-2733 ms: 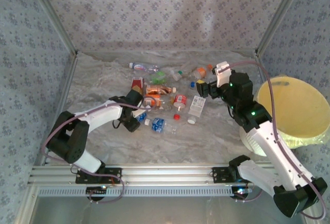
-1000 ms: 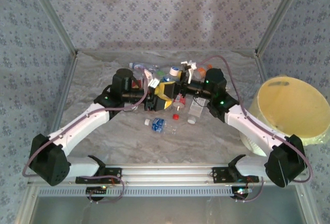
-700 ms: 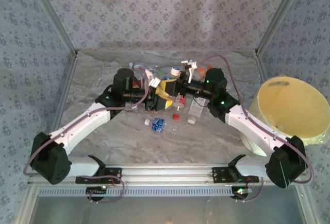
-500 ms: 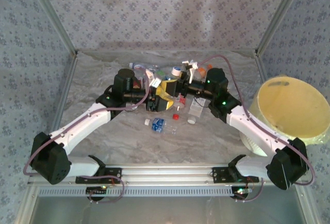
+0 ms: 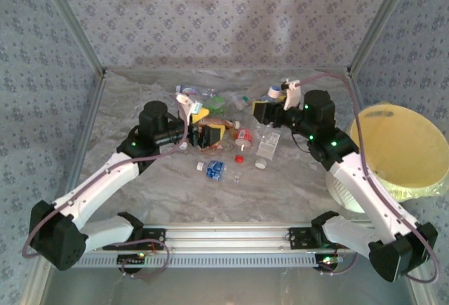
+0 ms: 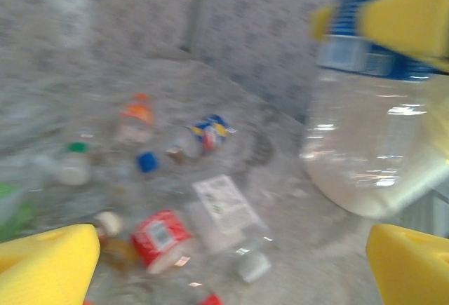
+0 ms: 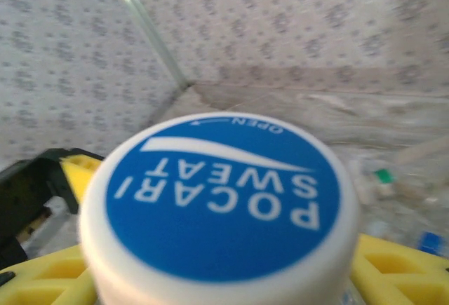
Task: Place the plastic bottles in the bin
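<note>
While the left pincer (image 5: 205,127) gapes wide open at centre frame over the scattered plastic bottles (image 5: 243,137) on the tabletop (image 5: 295,186), the right pincer (image 5: 264,111) just right of it clamps a clear bottle (image 7: 221,203) with a blue-topped cap. The bin (image 5: 400,147) sits at the right edge.

The right tool (image 7: 221,277) has yellow pads (image 7: 403,270); between them is a clear bottle (image 6: 368,144) with a blue label and a white cap (image 7: 224,200) printed blue. Ahead of the left tool (image 6: 228,266), also yellow-padded, are a red label (image 6: 160,235), an orange cap (image 6: 137,112) and a blue cap (image 6: 146,161). The desk (image 5: 280,193) is marbled grey, the walls (image 5: 210,17) grey-blue floral, the bin (image 5: 403,154) pale yellow.
</note>
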